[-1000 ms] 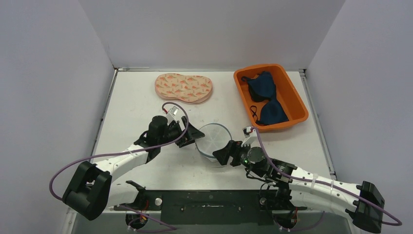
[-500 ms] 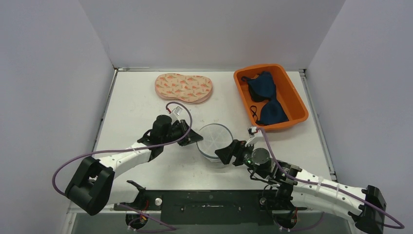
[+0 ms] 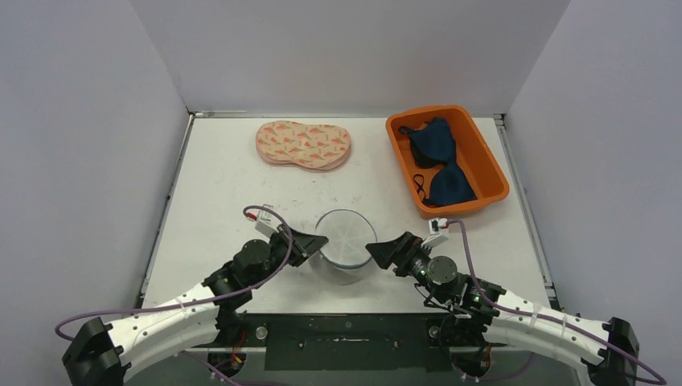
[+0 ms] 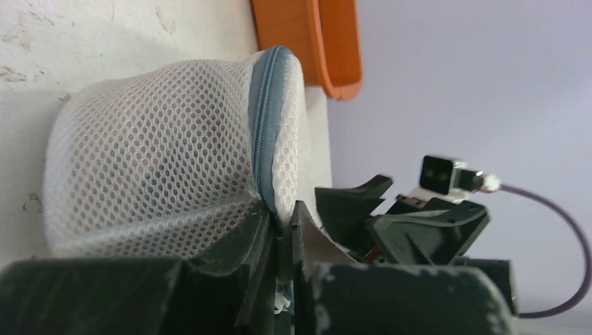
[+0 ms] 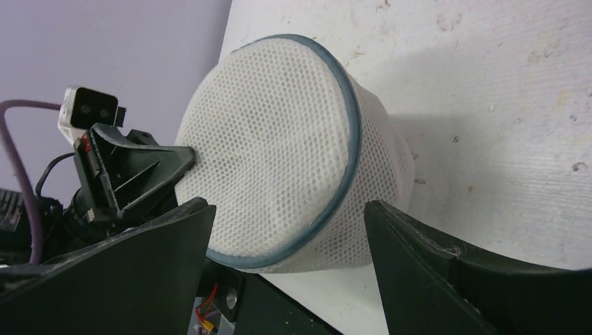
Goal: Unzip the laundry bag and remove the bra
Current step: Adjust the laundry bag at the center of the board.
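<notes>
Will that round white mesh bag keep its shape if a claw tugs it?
Probably floppy: the round white mesh laundry bag puckers where the left claw pinches its blue-grey zip. Likely light, being see-through netting, so it may slide.

Left arm [image 3: 165, 322] and right arm [image 3: 539, 320]: white link shells, black joint housings. Purple cable [image 4: 541, 197] and small white camera block [image 4: 440, 174] at each wrist. Fingers [image 5: 447, 279] black, wedge-shaped.
</notes>
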